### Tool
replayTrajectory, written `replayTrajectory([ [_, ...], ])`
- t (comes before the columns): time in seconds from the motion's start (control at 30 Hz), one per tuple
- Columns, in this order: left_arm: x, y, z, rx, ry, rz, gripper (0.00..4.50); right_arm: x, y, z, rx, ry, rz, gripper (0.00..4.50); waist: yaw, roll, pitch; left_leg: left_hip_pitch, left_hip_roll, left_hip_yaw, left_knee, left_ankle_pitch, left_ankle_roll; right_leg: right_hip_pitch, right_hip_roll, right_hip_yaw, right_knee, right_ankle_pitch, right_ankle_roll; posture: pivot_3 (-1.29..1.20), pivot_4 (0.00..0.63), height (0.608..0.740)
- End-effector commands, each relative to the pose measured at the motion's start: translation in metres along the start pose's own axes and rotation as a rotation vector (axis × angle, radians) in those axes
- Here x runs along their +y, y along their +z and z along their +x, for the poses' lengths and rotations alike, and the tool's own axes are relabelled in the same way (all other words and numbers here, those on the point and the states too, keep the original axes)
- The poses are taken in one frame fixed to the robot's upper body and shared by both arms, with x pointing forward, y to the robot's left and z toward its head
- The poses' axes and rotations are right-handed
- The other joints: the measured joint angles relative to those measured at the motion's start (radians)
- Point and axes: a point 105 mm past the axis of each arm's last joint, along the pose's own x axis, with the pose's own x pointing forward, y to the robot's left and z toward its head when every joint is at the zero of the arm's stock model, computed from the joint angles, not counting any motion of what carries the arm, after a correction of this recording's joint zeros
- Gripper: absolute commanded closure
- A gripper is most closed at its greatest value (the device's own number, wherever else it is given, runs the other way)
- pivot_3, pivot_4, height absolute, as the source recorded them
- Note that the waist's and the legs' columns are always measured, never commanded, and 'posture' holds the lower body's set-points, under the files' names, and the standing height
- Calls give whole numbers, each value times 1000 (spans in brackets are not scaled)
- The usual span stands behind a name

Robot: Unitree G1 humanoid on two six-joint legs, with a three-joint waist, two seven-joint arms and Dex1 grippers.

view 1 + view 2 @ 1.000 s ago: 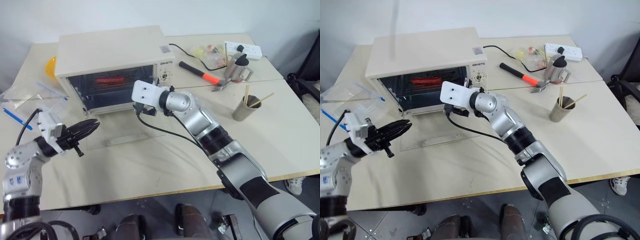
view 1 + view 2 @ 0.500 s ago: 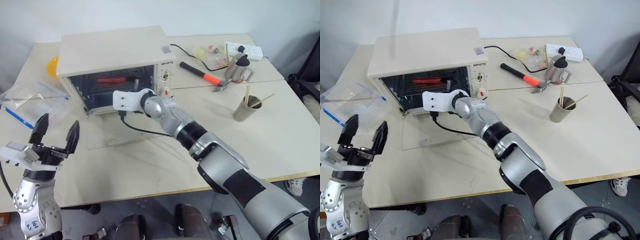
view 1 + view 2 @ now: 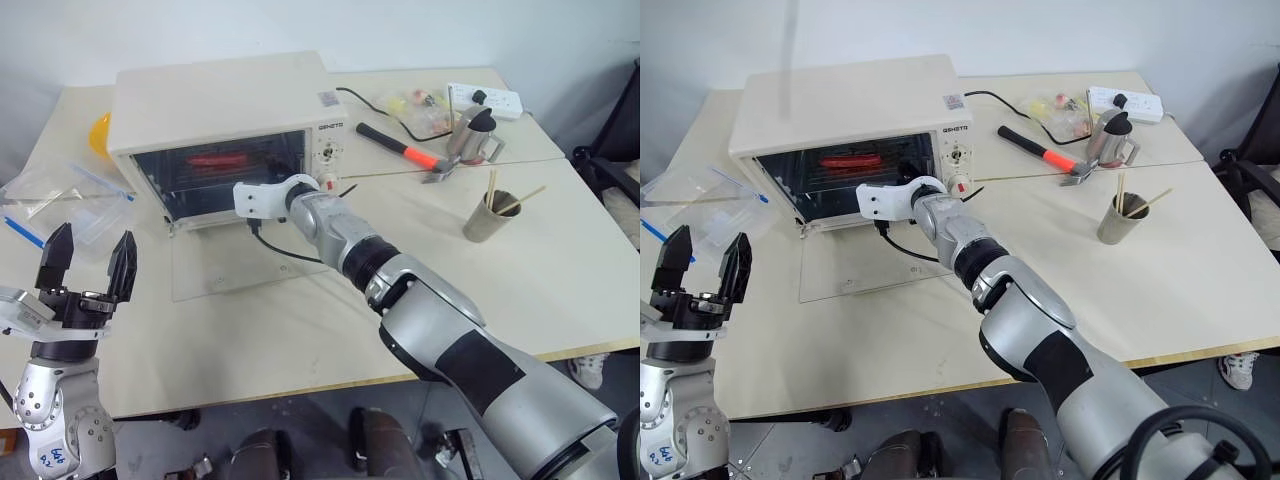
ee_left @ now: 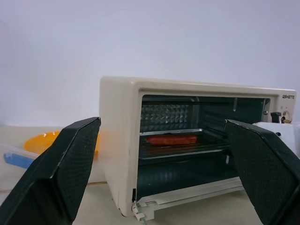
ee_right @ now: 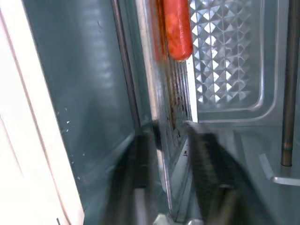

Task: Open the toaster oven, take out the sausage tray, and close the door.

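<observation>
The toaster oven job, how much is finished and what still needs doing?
Done: the door lies flat open on the table in front of the toaster oven. In hand: the right gripper is inside, its fingers on either side of the edge of the sausage tray, which sits on its rack with the sausage on it. The left gripper waits open, off to the side. Left: pulling the tray out and closing the door.
</observation>
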Motion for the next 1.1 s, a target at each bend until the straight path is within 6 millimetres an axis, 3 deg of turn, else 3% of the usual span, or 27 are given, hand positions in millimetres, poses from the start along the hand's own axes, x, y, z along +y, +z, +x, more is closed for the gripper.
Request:
replayTrajectory([
  [0.03, -4, 10, 3, -29, -24, 9, 0, -17, 27, 0, -79, -83, -32, 4470, 0, 0, 0, 0, 0, 0, 0, 0, 0, 0, 0, 0, 0, 0, 0, 0, 150, 740],
  [0.4, -7, 2, 11, -10, -38, -28, 0, -26, 24, -2, -94, -111, -32, 4470, 0, 0, 0, -1, 0, 0, 0, 0, 0, -1, 1, 0, 0, 0, 0, 0, 150, 740],
  [0.67, -13, -9, 17, 34, -102, -80, 0, -38, 31, -8, -160, -135, -33, 4470, -1, 0, 0, -2, 1, 0, -1, 0, 0, -2, 1, 0, -1, 0, 0, 0, 150, 740],
  [0.77, -15, -17, 27, 65, -165, -110, 0, -38, 31, -8, -161, -132, -34, 4470, -1, 0, 0, -2, 1, 0, -1, 0, -1, -3, 2, 0, -1, 0, 0, 0, 150, 740],
  [1.1, 9, -33, 70, 167, -341, -90, 0, -34, 31, -8, -183, -112, -50, 4470, -5, 0, 0, -3, 0, 2, -2, 0, -2, -3, 4, -2, -1, 0, 0, 0, 150, 740],
])
